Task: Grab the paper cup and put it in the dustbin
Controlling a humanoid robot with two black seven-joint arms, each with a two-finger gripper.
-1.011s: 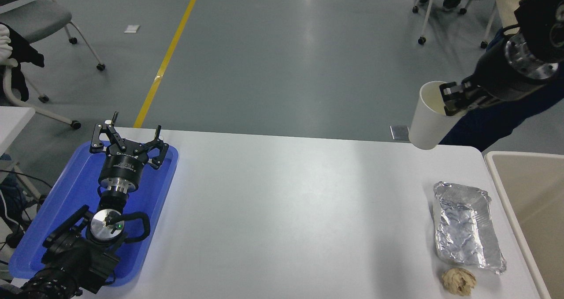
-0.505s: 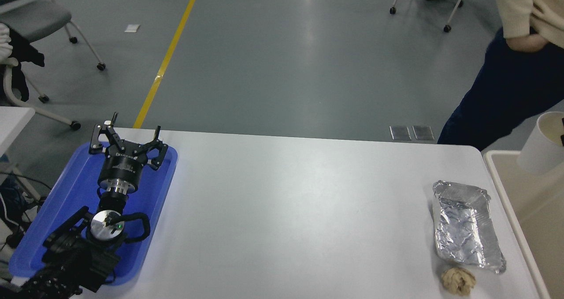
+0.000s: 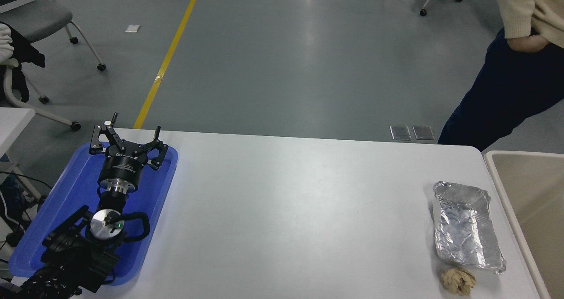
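The white paper cup is out of view. The beige dustbin (image 3: 511,193) stands at the table's right edge, cut off by the picture's right side; only its pale rim and part of its inside show. My right arm and gripper are out of view. My left gripper (image 3: 128,136) is parked over the blue tray (image 3: 163,184) at the lower left, open and empty.
A crinkled silver foil packet (image 3: 465,226) and a crumpled tan paper ball (image 3: 458,280) lie on the white table (image 3: 286,211) near the bin. A person (image 3: 511,69) stands at the far right. Wheeled chairs stand on the floor beyond.
My right gripper carried the cup rightward from above the table's far right corner to over the bin, then both left the picture at the right edge.
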